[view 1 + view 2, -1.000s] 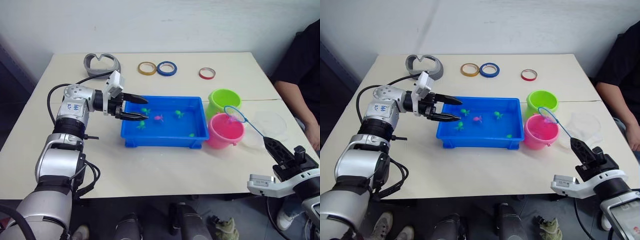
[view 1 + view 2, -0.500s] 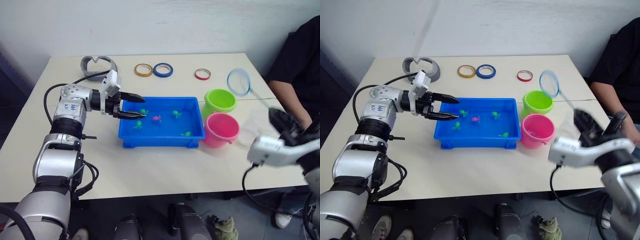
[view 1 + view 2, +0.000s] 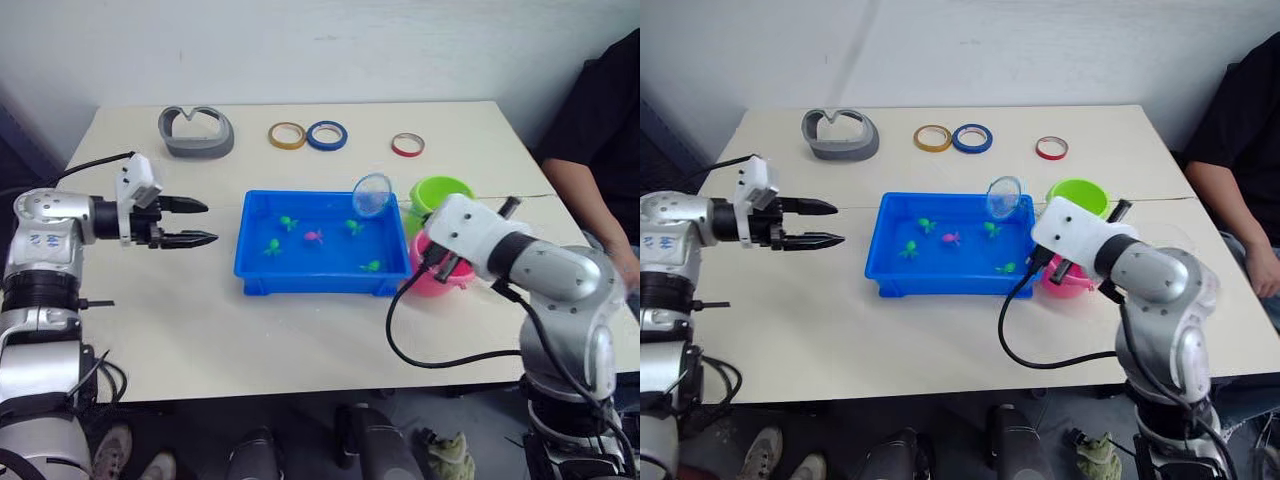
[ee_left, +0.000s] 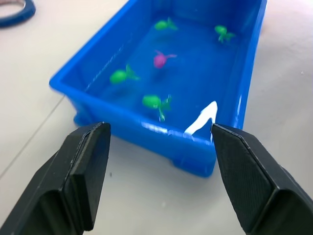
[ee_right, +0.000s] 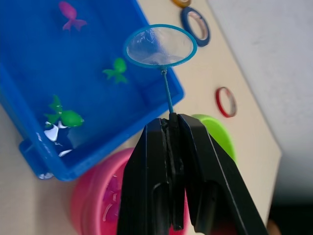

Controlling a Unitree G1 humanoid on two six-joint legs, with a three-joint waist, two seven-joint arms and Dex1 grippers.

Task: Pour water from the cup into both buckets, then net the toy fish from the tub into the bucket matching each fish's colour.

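The blue tub (image 3: pixel 257 262) sits mid-table with water, several green toy fish (image 3: pixel 272 245) and one pink fish (image 3: pixel 314 237) in it. My left gripper (image 3: pixel 211 222) is open and empty, a short way left of the tub. My right gripper (image 5: pixel 169 120) is shut on the thin handle of a small net. The net's blue hoop (image 3: pixel 372 195) hovers over the tub's far right corner. The green bucket (image 3: pixel 442 189) and the pink bucket (image 5: pixel 100 198) stand right of the tub, partly covered by my right arm. The cup is hidden.
Yellow (image 3: pixel 287 135), blue (image 3: pixel 327 135) and red (image 3: pixel 407 145) tape rolls lie along the far side. A grey curved object (image 3: pixel 196 131) rests at the far left. A person in black (image 3: pixel 600 120) sits at the table's right edge.
My left gripper has drawn back to the left, off the tub's rim. My right arm has swung the net in from above the pink bucket to over the tub.
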